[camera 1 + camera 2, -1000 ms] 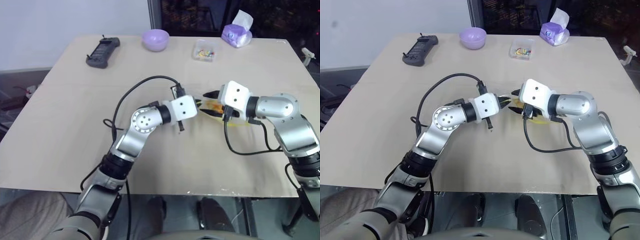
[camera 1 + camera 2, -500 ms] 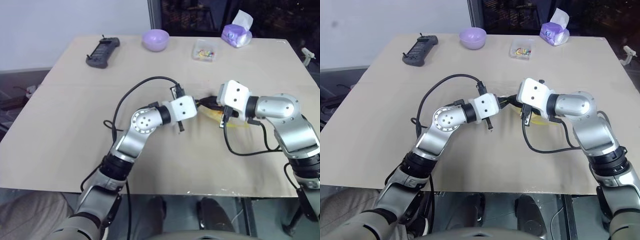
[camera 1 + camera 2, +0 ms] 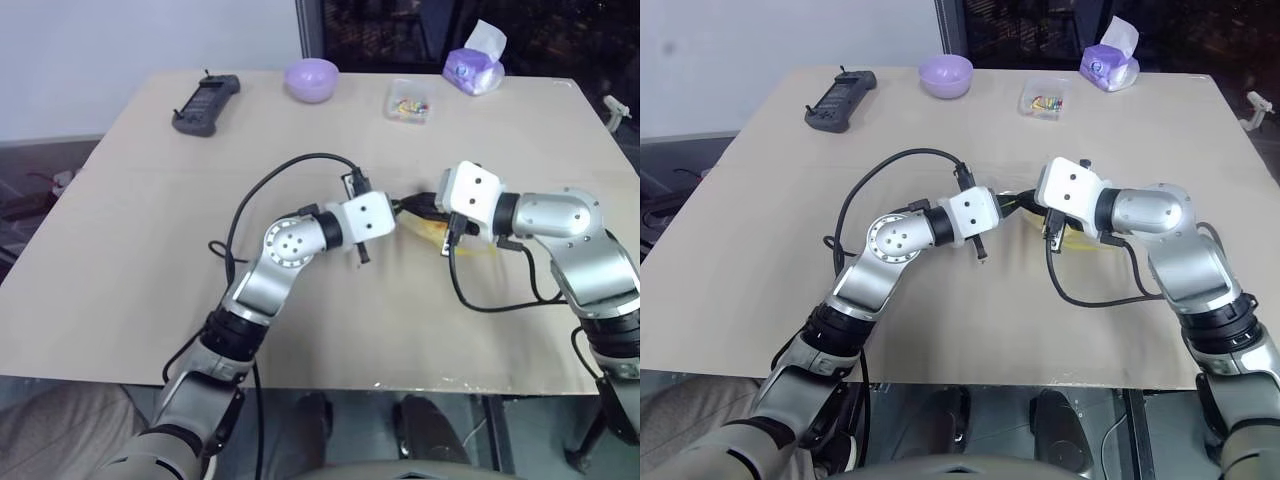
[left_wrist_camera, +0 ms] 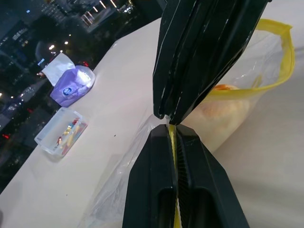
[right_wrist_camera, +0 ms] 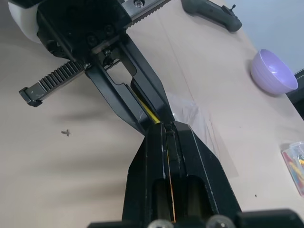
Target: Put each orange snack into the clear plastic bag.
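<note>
Meeting tip to tip above the middle of the pale wooden table (image 3: 120, 250), our left gripper (image 4: 173, 130) and right gripper (image 5: 164, 126) both pinch the yellow seal strip of the thin, crinkly clear plastic bag (image 4: 247, 102). Each pair of black fingers is pressed together on that strip: in the left wrist view the yellow edge runs straight between our left fingers, and in the right wrist view it shows as a thin yellow line between our right ones. The two grippers sit nose to nose, touching or very nearly so.

The bag hangs and trails from this shared grip toward the right side of the table, its mouth held in a yellow loop. Inside it we see the round golden-orange snack (image 4: 223, 102), lying against the film just below the seal.

Along the far edge stand a lilac round bowl (image 3: 311, 78), a small clear rigid box of colourful bits (image 3: 410, 102) and a purple soft pack of tissues (image 3: 474, 68), well apart from the bag. A dark grey handheld controller (image 3: 205, 104) lies at the far left.
</note>
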Controlling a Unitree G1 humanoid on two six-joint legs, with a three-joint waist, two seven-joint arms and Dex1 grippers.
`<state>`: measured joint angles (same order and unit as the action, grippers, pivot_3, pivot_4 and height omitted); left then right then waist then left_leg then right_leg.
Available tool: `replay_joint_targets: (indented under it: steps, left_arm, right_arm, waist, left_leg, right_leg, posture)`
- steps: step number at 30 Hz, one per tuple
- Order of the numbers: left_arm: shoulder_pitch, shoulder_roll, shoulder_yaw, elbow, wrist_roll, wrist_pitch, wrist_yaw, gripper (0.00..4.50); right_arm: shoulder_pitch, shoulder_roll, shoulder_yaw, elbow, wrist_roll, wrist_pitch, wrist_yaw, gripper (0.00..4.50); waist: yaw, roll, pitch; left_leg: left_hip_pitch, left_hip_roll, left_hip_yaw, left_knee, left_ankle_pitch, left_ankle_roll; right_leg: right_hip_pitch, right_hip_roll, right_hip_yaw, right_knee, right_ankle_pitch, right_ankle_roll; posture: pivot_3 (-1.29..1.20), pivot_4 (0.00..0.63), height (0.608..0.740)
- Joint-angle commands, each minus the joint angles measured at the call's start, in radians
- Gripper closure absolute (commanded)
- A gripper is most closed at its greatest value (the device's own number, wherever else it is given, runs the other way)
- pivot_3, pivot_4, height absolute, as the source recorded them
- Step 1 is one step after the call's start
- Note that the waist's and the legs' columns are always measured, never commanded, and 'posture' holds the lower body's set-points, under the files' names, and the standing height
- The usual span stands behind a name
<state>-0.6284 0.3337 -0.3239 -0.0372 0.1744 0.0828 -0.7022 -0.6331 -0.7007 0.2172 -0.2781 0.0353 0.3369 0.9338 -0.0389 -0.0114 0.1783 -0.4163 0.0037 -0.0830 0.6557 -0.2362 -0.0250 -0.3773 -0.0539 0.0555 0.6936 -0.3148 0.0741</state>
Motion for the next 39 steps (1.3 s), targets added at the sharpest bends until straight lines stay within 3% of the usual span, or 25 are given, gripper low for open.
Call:
replay_joint_targets:
  steps: [1, 10, 24, 35, 39]
  left_arm:
    - [-0.011, -0.005, 0.012, -0.038, -0.006, -0.016, 0.014, 4.5]
    - [-0.014, 0.0, 0.018, -0.03, -0.008, -0.022, 0.015, 4.5]
    - [-0.011, -0.014, 0.025, -0.023, -0.024, -0.007, 0.026, 4.5]
    - [-0.007, -0.079, 0.112, 0.054, -0.18, 0.059, 0.01, 4.5]
    - [0.008, -0.083, 0.145, 0.085, -0.252, 0.091, -0.019, 4.5]
  right_arm:
    - [0.02, -0.059, -0.058, -0.013, -0.008, 0.013, 0.006, 4.45]
    - [0.042, -0.126, -0.079, 0.01, -0.016, 0.01, 0.0, 4.45]
    - [0.02, -0.103, -0.118, -0.035, 0.058, 0.073, -0.007, 4.45]
    - [0.069, -0.086, -0.13, -0.122, 0.078, 0.142, -0.064, 4.45]
    - [0.084, -0.065, -0.127, -0.151, 0.079, 0.157, -0.089, 3.41]
  waist:
    - [0.0, 0.0, 0.0]
    - [0.0, 0.0, 0.0]
    - [0.001, 0.0, 0.0]
    - [0.001, 0.0, 0.0]
    - [0.0, 0.0, 0.0]
  left_leg:
    - [0.0, 0.0, 0.0, 0.0, 0.0, 0.0]
    - [0.0, 0.0, 0.0, 0.0, 0.0, 0.0]
    - [0.0, 0.0, 0.0, 0.0, 0.0, 0.0]
    - [0.0, 0.0, 0.0, 0.0, 0.0, 0.0]
    - [0.0, 0.0, 0.0, 0.0, 0.0, 0.0]
  right_leg:
    - [0.0, 0.0, 0.0, 0.0, 0.0, 0.0]
    - [0.0, 0.0, 0.0, 0.0, 0.0, 0.0]
    - [0.0, 0.0, 0.0, 0.0, 0.0, 0.0]
    - [0.0, 0.0, 0.0, 0.0, 0.0, 0.0]
    - [0.0, 0.0, 0.0, 0.0, 0.0, 0.0]
  posture:
    - [0.0, 0.15, 0.74]
    - [0.0, 0.15, 0.74]
    - [0.0, 0.15, 0.74]
    - [0.0, 0.15, 0.74]
    - [0.0, 0.15, 0.74]
